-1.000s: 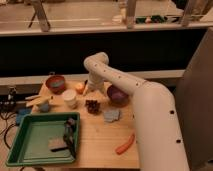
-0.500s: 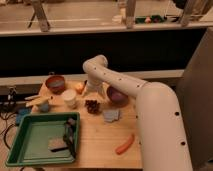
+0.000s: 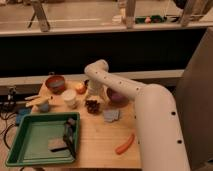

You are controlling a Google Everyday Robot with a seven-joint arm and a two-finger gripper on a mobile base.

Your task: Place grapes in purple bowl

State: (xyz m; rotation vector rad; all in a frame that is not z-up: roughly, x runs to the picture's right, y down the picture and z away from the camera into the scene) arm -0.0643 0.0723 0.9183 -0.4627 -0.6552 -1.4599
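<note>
The grapes [image 3: 92,105], a small dark maroon bumpy cluster, lie on the wooden table in the camera view. The purple bowl [image 3: 117,97] stands just right of them, partly hidden behind my white arm. My gripper [image 3: 93,95] hangs at the end of the arm right above the grapes, pointing down at them. The arm reaches in from the right and crosses in front of the bowl.
A white cup [image 3: 69,98] and an orange fruit [image 3: 80,88] stand left of the grapes. A reddish-orange bowl [image 3: 55,83] is at the back left. A green tray [image 3: 20,150] fills the front left. A grey-blue piece [image 3: 111,115] and a carrot [image 3: 125,144] lie toward the front right.
The gripper has come down a little closer to the grapes. The grapes and the bowl have not moved.
</note>
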